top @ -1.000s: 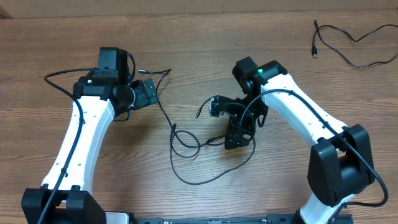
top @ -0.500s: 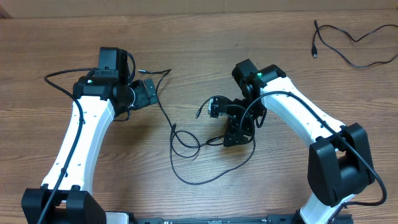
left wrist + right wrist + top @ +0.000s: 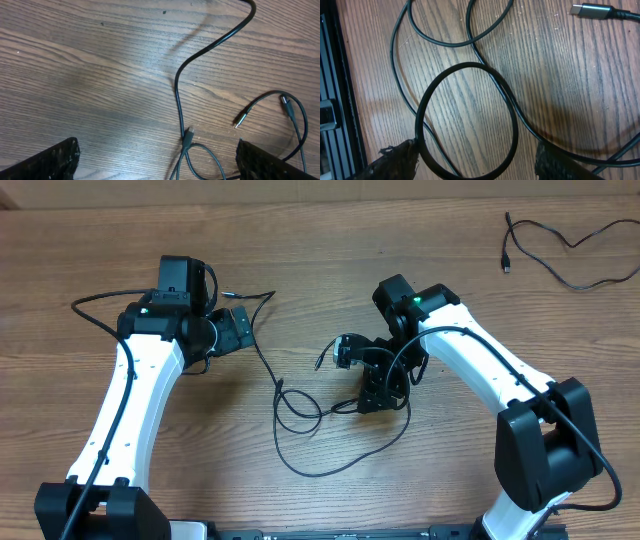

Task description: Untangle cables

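A brown wood-grain table [image 3: 320, 240] is seen from above, with two white robot arms coming in from the near edge. A tangle of thin black cables [image 3: 277, 415] lies on the middle of the table between the arms, its loops spreading toward the near edge. One strand runs from the tangle up toward the left gripper [image 3: 238, 330], which sits over the table's left side.

In the left wrist view, its black fingers [image 3: 50, 162] stand at the two lower corners of the picture. The jaws are wide apart and hold nothing. Between the fingers a cable ends in a flat grey plug [image 3: 189, 134], with a slim metal-tipped jack [image 3: 240, 120] near it.

The right gripper [image 3: 378, 390] points down onto the right edge of the tangle. In its wrist view the jaws are parted. A rounded loop of black cord [image 3: 470, 65] stands up off the wood between the fingertips [image 3: 400, 157], not pinched. A silver plug [image 3: 590, 9] lies at the top corner.

A separate black cable [image 3: 570, 255] lies well apart, at the far right corner.
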`<state>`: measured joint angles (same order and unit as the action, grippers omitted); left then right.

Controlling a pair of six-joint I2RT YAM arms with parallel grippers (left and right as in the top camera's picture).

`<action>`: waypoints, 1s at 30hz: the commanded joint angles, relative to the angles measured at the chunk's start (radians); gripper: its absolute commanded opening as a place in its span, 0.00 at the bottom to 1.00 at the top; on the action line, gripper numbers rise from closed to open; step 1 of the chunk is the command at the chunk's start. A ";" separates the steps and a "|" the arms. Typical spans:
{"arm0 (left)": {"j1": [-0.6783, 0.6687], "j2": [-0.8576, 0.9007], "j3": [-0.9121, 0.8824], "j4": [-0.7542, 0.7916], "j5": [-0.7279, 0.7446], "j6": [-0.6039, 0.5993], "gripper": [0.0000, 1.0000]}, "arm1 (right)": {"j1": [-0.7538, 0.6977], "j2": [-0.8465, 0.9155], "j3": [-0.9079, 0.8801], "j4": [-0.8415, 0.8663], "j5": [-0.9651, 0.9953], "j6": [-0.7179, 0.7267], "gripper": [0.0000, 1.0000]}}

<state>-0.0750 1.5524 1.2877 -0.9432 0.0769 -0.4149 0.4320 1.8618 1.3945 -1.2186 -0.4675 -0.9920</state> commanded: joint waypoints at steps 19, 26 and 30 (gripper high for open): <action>0.003 0.003 0.015 0.005 -0.006 0.015 1.00 | 0.006 0.000 -0.062 0.041 0.001 -0.004 0.41; 0.003 0.003 0.015 0.005 -0.006 0.015 1.00 | 0.006 0.000 -0.059 0.043 -0.074 -0.003 0.04; 0.003 0.003 0.015 0.005 -0.006 0.015 0.99 | 0.006 0.000 -0.024 0.022 -0.089 0.035 0.04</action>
<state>-0.0750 1.5524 1.2877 -0.9424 0.0769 -0.4149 0.4328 1.8618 1.3354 -1.1866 -0.5156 -0.9890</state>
